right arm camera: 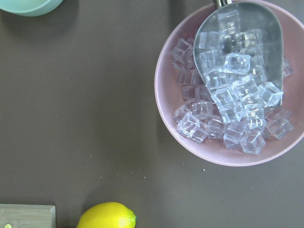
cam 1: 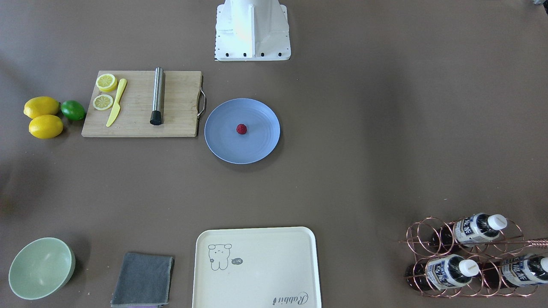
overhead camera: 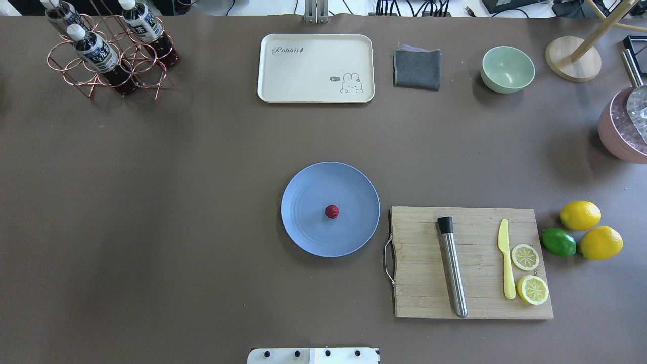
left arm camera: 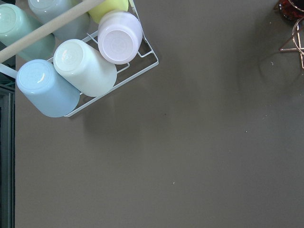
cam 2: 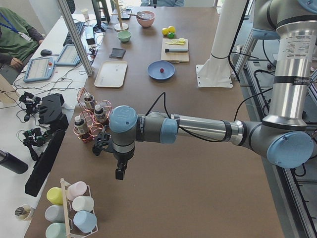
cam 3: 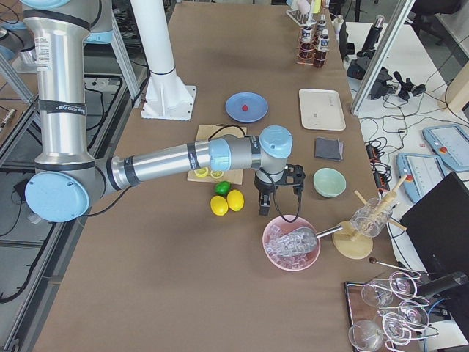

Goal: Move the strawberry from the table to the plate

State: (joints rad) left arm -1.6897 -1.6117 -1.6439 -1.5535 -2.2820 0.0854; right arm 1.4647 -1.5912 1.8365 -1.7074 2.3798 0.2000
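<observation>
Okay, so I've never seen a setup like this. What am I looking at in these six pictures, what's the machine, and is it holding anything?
This is a robot with two jointed arms at one table. Two pictures look down on the table from opposite sides, two look along it from each end, and two come from cameras on the wrists. The end views show the left gripper hovering near some pastel cups and the right gripper near a pink bowl of ice. I see nothing in either gripper, but cannot tell whether they are open or shut. A strawberry lies in the middle of the blue plate, beside a cutting board.
</observation>
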